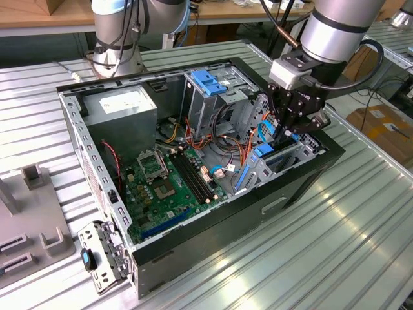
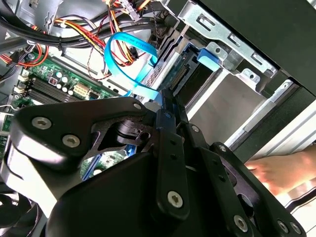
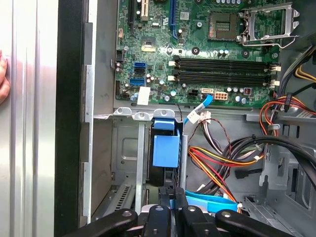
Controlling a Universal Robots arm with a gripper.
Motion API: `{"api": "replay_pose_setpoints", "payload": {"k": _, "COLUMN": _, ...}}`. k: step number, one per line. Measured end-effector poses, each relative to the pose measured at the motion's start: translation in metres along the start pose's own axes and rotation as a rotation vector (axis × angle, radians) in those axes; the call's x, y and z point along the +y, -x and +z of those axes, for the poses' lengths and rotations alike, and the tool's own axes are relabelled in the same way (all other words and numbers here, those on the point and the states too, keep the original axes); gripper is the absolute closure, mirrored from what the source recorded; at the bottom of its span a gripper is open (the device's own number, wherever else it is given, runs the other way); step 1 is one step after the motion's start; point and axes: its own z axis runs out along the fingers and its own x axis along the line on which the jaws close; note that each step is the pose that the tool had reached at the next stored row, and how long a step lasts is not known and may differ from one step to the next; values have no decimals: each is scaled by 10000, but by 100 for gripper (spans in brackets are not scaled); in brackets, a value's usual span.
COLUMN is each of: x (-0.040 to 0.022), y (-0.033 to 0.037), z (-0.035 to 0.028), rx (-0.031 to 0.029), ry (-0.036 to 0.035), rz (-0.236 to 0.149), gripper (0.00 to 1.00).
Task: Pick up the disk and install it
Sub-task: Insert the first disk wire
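Observation:
The disk stands on edge inside the grey drive cage at the front corner of the open computer case. Its bright blue rail shows above the cage in the exterior view, and the rail also appears in the second wrist view. My gripper hangs straight over that slot, its black fingers pressed together a short way from the disk's end. A light blue flat cable shows between them. In the second wrist view my gripper points toward the cage, closed on that light blue flat cable.
The green motherboard fills the case floor, with a grey power-supply box at the back and loose coloured wires beside the cage. A blue latch tops a second cage. A person's hand rests on the ribbed metal table outside the case.

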Motion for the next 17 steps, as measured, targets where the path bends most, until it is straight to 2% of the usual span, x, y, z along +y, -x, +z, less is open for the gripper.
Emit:
{"api": "replay_pose_setpoints", "payload": {"k": 9, "x": 1, "y": 0, "z": 6, "rx": -4, "ry": 0, "rz": 1, "gripper": 83}}
{"api": "replay_pose_setpoints", "payload": {"k": 11, "x": 0, "y": 0, "z": 6, "rx": -3, "ry": 0, "rz": 1, "gripper": 71}}
{"api": "replay_pose_setpoints", "payload": {"k": 17, "x": 0, "y": 0, "z": -13, "rx": -1, "ry": 0, "rz": 1, "gripper": 71}}
